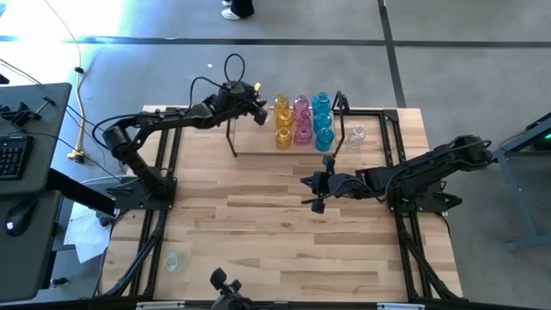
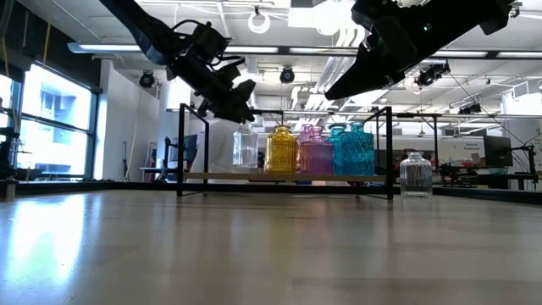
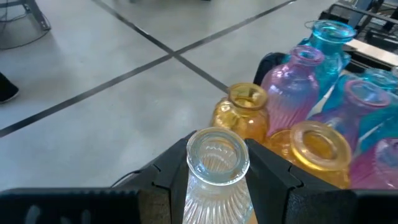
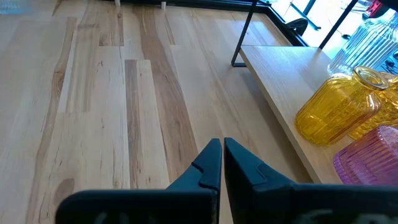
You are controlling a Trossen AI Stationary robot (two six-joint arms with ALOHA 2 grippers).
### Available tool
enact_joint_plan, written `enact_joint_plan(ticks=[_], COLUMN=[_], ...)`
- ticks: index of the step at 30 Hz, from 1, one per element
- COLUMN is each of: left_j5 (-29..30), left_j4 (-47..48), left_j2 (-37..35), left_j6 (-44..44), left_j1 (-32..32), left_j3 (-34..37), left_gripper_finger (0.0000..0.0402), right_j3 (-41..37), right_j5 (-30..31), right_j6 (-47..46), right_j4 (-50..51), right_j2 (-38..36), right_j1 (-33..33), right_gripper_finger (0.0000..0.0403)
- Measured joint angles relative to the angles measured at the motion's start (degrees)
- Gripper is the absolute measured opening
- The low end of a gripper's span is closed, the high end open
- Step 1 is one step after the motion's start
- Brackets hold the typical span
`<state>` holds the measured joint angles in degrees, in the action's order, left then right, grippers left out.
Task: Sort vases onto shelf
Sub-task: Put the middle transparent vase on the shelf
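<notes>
The shelf (image 1: 254, 138), a light board in a black rod frame, stands at the table's far middle. On it are yellow vases (image 1: 282, 122), pink vases (image 1: 302, 120) and blue vases (image 1: 323, 119) in rows. My left gripper (image 1: 258, 110) is over the shelf's left part, just left of the yellow vases, shut on a clear ribbed vase (image 3: 217, 171). Another clear vase (image 2: 415, 175) stands on the table right of the shelf. My right gripper (image 1: 308, 191) hangs shut and empty above the table, in front of the shelf. My left gripper pinches the clear vase's neck just under its rim between its two fingers (image 3: 270, 171), one on each side. The fingers come slanting down from the table's left. The vase is upright, mouth up; whether its bottom (image 2: 246, 164) rests on the board I cannot tell.
A third clear vase (image 1: 172, 261) lies near the table's front left corner. The shelf's black posts (image 2: 181, 148) rise at its corners. Bare tabletop (image 1: 258, 224) spreads in front of the shelf. A desk with a keyboard (image 1: 13, 155) stands left of the table.
</notes>
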<state>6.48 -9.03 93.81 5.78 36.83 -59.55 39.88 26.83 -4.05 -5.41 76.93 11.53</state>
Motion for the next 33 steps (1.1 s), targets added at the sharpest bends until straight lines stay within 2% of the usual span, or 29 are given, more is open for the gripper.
enact_joint_plan(ticks=[33], left_j5=[0.3], left_j4=[-2.3], left_j2=[2.3], left_j6=[-0.9], left_j1=[0.3], left_j3=[0.0], left_gripper_finger=[0.0117], right_j3=[0.0], right_j5=[0.0], right_j6=[0.0], right_j4=[-0.1], right_j2=[0.0], right_j1=[0.0], right_gripper_finger=[0.0])
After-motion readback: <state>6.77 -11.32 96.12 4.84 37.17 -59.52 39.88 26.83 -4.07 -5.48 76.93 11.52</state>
